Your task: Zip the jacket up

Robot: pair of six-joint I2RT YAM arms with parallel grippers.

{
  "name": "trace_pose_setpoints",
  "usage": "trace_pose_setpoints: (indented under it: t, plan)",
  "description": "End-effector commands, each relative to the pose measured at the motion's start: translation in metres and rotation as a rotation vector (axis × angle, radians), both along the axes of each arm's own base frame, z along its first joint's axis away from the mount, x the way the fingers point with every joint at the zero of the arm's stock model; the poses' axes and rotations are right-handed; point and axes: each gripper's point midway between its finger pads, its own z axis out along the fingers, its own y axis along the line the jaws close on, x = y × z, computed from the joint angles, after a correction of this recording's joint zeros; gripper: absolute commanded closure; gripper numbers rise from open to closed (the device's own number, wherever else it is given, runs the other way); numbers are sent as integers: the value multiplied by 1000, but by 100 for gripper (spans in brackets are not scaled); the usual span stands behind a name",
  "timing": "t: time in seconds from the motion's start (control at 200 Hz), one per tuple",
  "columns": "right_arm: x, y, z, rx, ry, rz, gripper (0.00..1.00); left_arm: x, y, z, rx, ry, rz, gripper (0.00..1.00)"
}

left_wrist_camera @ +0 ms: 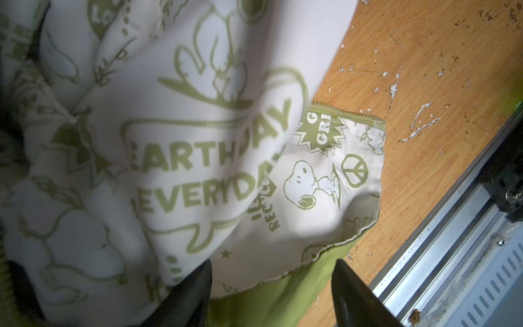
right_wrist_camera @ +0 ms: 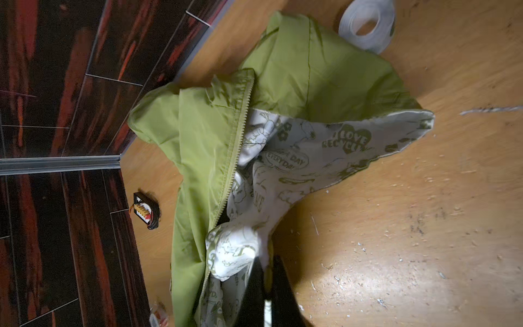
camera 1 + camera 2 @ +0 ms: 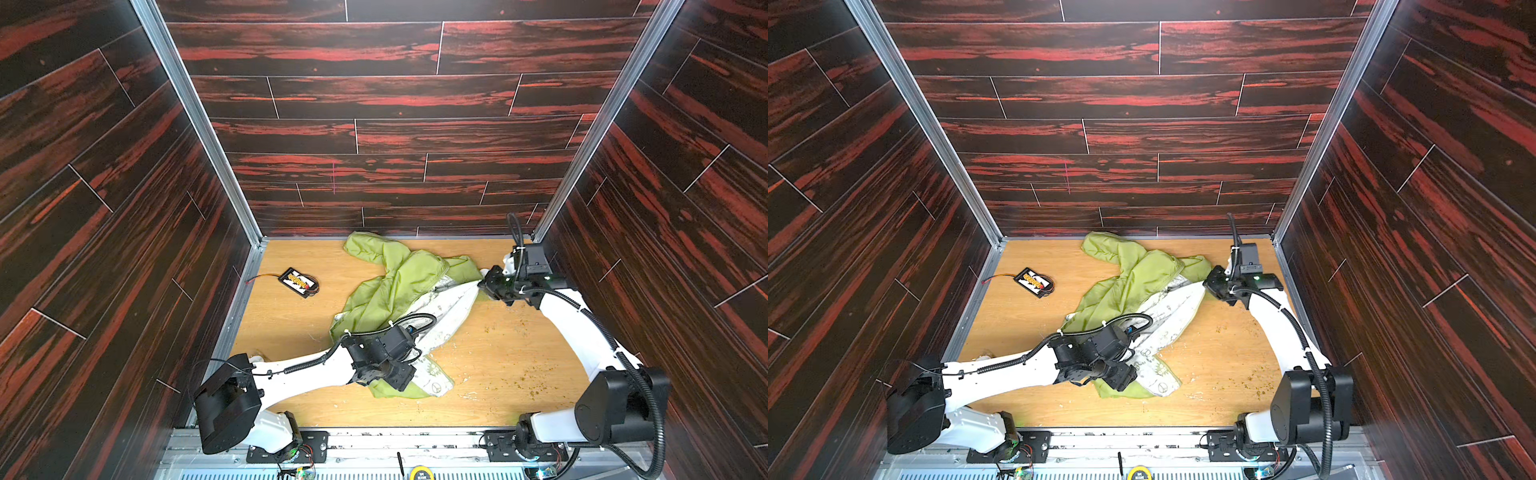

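Note:
The jacket (image 3: 390, 282) (image 3: 1125, 278) lies crumpled in the middle of the wooden table, lime green outside, with its white printed lining (image 1: 175, 158) turned up. It is unzipped: one line of green zipper teeth (image 2: 236, 147) runs along an open front edge. My left gripper (image 1: 271, 271) (image 3: 405, 380) hovers open over the near hem, green fabric showing between its fingers. My right gripper (image 2: 267, 263) (image 3: 482, 286) (image 3: 1206, 284) is shut on a pinched edge of the lining at the jacket's right side, pulling it taut.
A small black battery pack with red and yellow wires (image 3: 299, 282) (image 2: 145, 211) lies left of the jacket. A white tape roll (image 2: 365, 25) sits by the far right corner. A metal rail (image 1: 452, 254) borders the near table edge. Dark walls enclose three sides.

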Motion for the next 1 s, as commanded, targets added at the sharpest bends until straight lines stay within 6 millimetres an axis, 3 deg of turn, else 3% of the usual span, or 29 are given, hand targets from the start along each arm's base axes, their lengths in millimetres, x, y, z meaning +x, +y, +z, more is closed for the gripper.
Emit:
trace_pose_setpoints:
  t: [0.0,0.225,0.601,0.811,0.922,0.997]
  plan:
    - [6,-17,14,-56,-5,-23,100,-4,5,-6,17,8,2,30]
    - [32,-27,27,-95,-20,-44,100,-9,6,-20,55,49,-12,34]
    - [91,-41,10,-180,24,-95,100,-18,19,-53,128,118,17,66]
    - [117,-48,-2,-229,49,-112,100,-27,44,-60,148,130,81,70]
    - [126,-51,-10,-246,71,-113,100,-23,48,-51,136,98,117,71]
    - [128,-49,-17,-239,87,-103,100,-17,49,-37,119,57,132,65]
